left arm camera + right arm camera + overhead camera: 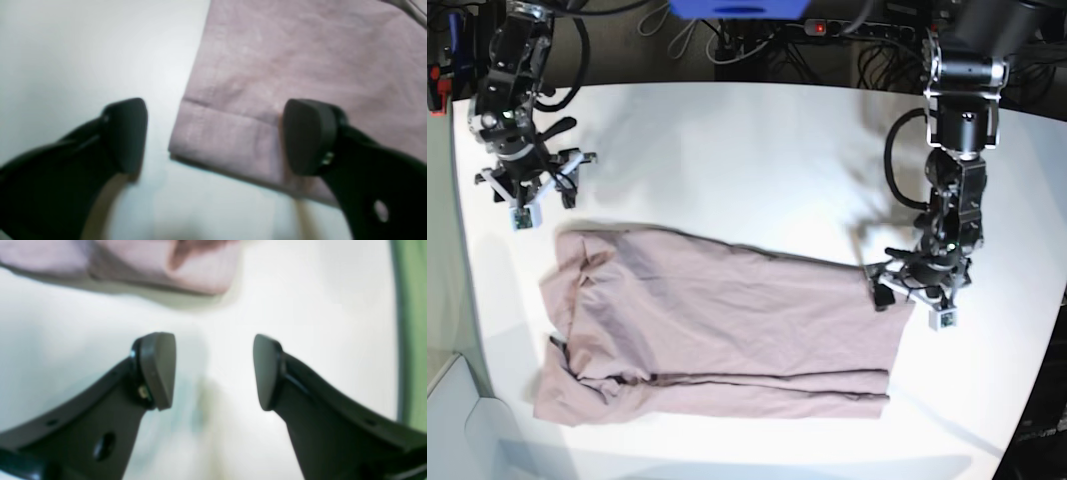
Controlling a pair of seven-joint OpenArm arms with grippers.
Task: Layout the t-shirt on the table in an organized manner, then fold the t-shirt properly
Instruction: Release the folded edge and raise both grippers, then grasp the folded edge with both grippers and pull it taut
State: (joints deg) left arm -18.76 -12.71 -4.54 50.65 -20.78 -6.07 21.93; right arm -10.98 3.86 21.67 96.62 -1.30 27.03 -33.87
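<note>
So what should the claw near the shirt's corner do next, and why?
Probably lower and close on that hem corner. The left claw is open, one finger over the t-shirt and the other over the bare table, straddling the corner. The shirt lies partly folded lengthwise, so gripping a corner looks like the start of the next fold. The right claw hangs open over bare table.

The t-shirt [717,330] lies flat on the white table [747,150], its long axis running left to right, folded once lengthwise, one half over the other. The left gripper [909,283] sits at the shirt's right end, at the upper corner of the hem, jaws spread. The right gripper [535,190] hangs above bare table just beyond the shirt's upper-left corner, jaws spread, holding nothing.
</note>
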